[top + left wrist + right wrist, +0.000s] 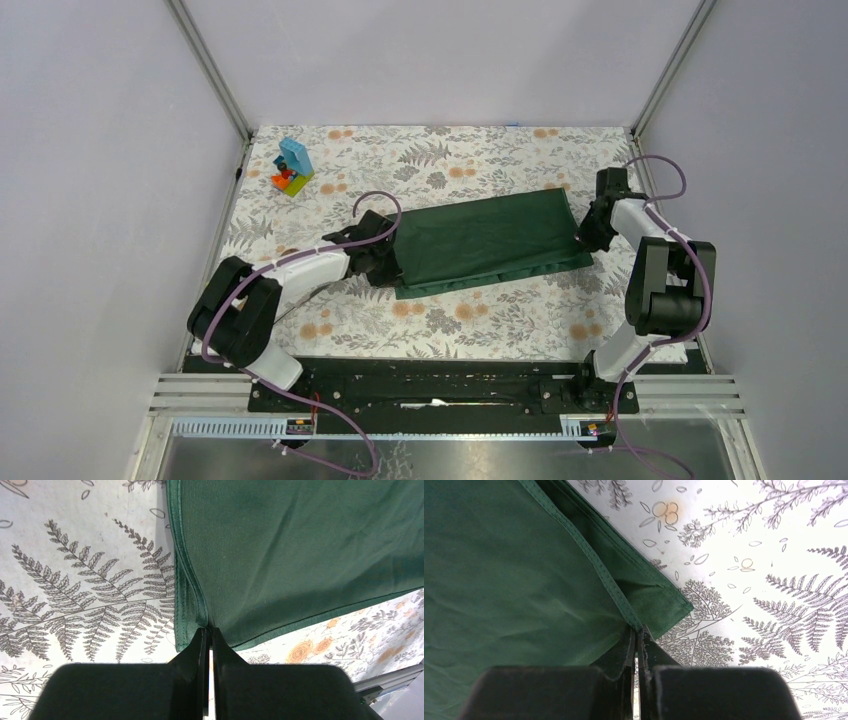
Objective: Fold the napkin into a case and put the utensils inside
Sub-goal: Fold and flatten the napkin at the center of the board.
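The dark green napkin (485,242) lies folded in layers across the middle of the floral table cover, stretched between both arms. My left gripper (385,255) is shut on the hem at its left end; in the left wrist view the gripper (208,630) pinches the upper layer's seam (192,587). My right gripper (583,235) is shut on the right end; in the right wrist view the gripper (638,630) pinches the hemmed edge (594,562) above a lower corner (669,605). The utensils show only partly, beneath my left arm.
A colourful toy block stack (292,167) stands at the back left of the table cover (450,320). Metal frame posts rise at both back corners. The black base rail (440,385) runs along the near edge.
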Motion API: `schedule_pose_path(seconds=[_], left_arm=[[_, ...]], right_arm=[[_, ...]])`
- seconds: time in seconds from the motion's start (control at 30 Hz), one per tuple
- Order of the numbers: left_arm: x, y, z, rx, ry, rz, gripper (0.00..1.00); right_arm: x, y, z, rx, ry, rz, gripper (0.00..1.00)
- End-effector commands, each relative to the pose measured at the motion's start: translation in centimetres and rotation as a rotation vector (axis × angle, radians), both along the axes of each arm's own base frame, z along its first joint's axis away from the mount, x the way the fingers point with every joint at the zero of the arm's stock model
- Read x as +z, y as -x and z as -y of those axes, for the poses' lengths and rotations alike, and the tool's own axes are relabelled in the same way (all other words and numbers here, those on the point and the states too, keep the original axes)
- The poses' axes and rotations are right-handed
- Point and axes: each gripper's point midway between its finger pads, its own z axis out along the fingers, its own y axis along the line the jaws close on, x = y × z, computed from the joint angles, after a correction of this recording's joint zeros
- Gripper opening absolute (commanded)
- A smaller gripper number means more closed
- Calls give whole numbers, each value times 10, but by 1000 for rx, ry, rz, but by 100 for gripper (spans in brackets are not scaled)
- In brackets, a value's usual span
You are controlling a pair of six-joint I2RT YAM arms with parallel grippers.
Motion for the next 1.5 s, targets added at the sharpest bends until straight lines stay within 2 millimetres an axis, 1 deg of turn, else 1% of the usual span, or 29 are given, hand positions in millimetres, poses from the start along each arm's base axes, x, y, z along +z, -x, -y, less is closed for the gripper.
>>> schedule_pose_path(seconds=[0.0, 0.07, 0.27, 0.47, 0.77, 0.97, 1.07, 1.37, 1.47], left_arm=[[-1, 4, -5, 7, -21, 17, 0], [-6, 7, -8, 11, -34, 9, 0], [-10, 10, -13, 15, -58, 0, 0], [-15, 15, -10, 0, -60, -18, 0], [-16, 17, -12, -3, -92, -18, 0], [-23, 20, -15, -11, -116, -38, 0], [-25, 20, -15, -12, -118, -44, 0], [-27, 23, -15, -13, -117, -53, 0], [-23, 25, -14, -11, -104, -55, 0]], right_arm=[[6, 3, 7, -25, 45, 27, 0], [4, 5, 6, -25, 44, 21, 0], [-3, 11, 6, -25, 42, 12, 0], [-9, 15, 7, -31, 48, -4, 0], [-8, 19, 8, -38, 57, -5, 0], [-12, 20, 8, -37, 58, -20, 0], [-13, 19, 8, -38, 57, -20, 2], [-16, 19, 8, -36, 55, -23, 3], [-16, 19, 8, -36, 55, -24, 3]])
